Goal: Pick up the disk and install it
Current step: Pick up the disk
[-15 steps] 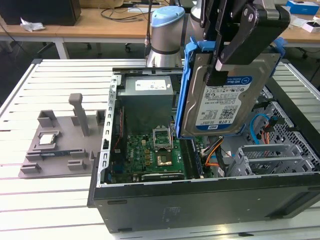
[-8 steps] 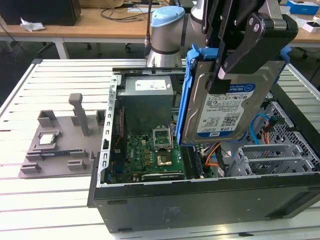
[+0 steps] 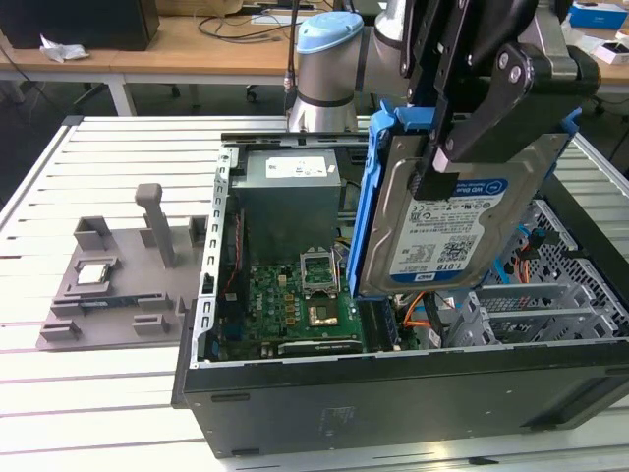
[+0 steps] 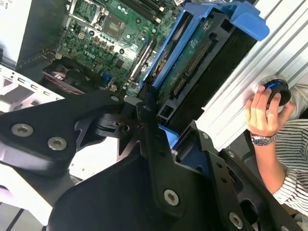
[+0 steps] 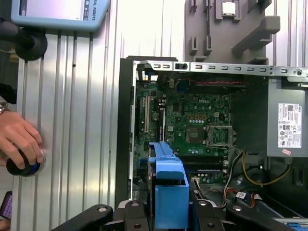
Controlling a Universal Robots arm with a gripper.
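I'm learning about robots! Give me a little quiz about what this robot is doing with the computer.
1. Pick one: what is the pincer holding?
A) the disk
B) a screwdriver
C) a loose cable

2. Fill the gap: the small square chip sits on a grey ____ to the exterior view's left of the computer case.

3. True or false: the disk already lies flat inside the computer case.

Key
1. A
2. tray
3. False. The pincer holds the disk up on its edge over the open computer case.
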